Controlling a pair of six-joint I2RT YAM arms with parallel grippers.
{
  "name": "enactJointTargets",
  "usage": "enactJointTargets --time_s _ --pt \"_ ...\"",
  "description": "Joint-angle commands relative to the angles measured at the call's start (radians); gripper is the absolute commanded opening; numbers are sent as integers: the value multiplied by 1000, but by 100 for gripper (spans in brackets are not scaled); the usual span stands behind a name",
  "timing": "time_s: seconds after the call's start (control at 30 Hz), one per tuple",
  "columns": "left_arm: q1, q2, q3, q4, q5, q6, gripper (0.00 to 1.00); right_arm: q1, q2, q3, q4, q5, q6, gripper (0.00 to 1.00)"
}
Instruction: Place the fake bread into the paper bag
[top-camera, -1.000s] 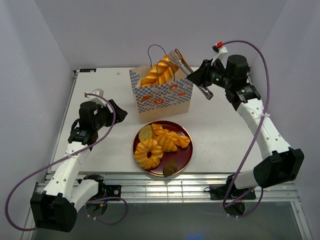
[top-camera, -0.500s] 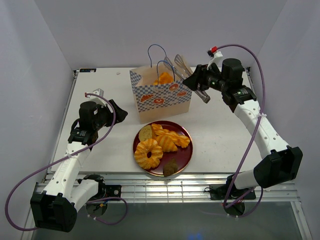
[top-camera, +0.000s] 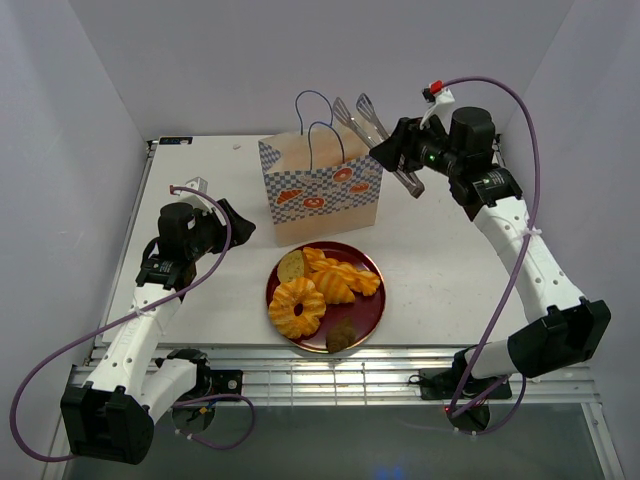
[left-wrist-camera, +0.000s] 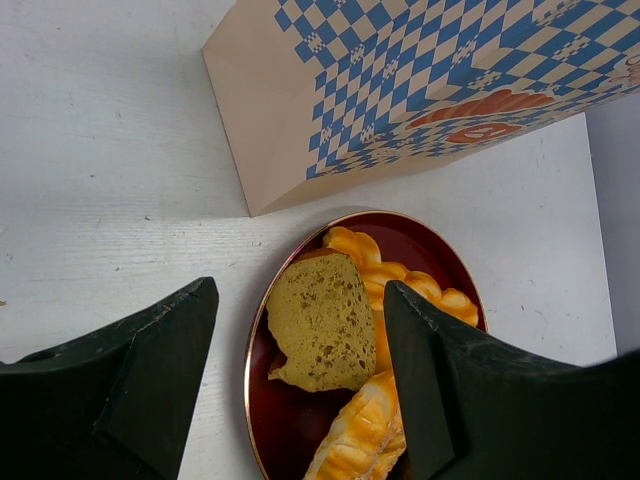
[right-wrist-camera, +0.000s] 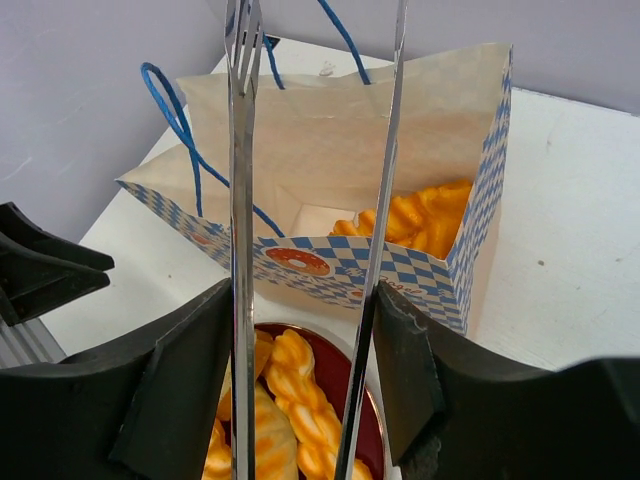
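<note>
On the white tabletop (top-camera: 430, 260), the paper bag (top-camera: 320, 195) at upper centre holds one braided twist (right-wrist-camera: 420, 220), the other fake bread (top-camera: 330, 282) lies on the red plate (top-camera: 370, 308) below, the right gripper (top-camera: 393, 152) clamps empty, spread metal tongs (top-camera: 366, 122) at the bag's upper right, and the left gripper (top-camera: 236, 224) stands wide, empty.
</note>
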Motion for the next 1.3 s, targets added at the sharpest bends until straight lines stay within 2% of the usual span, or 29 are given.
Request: enactJointTargets --time_s 0.0,0.27,0.63,1.0,1.27 --pt "-4 -8 3 19 11 -2 78 -5 -45 59 -5 47 -19 61" --pt "-3 -5 3 19 8 -2 78 -14 -97 44 -54 59 -17 61" --pt "-4 -5 5 19 1 3 78 -12 -325 -79 -183 24 -40 61" --pt "-4 -5 8 11 -16 12 78 1 -618 -459 -251 -142 -17 57" --pt "-4 0 11 8 -19 23 78 61 -721 -715 -257 -189 -6 56"
